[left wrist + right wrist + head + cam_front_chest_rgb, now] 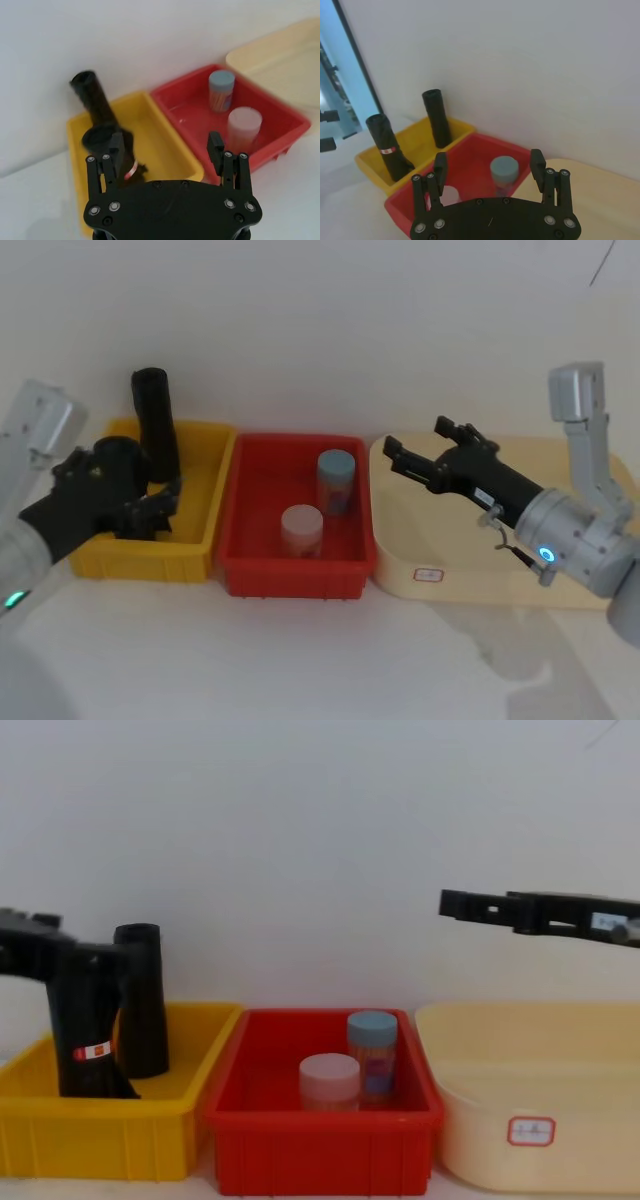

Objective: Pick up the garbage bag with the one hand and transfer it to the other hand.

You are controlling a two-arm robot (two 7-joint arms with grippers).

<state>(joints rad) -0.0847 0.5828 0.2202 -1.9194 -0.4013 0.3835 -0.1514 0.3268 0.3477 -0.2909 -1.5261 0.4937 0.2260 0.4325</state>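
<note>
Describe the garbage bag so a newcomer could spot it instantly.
Find the yellow bin, leftmost of three. Inside, the garbage bag stands nearer than the plain black roll, beside the open left claw. Only it wears a red-and-white label band.

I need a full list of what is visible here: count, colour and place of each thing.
yellow bin: 1, yellow, robot's left.
red bin: 1, red, middle.
cream bin: 1, cream, robot's right.
garbage bag: 1, black with red-and-white band, standing in yellow bin.
plain roll: 1, black, standing in yellow bin, farther back.
blue-lidded jar: 1, blue lid, red bin.
pink jar: 1, pale pink, red bin.
left gripper: 1, black, open, at garbage bag's top.
right gripper: 1, black, open, above cream bin.
</note>
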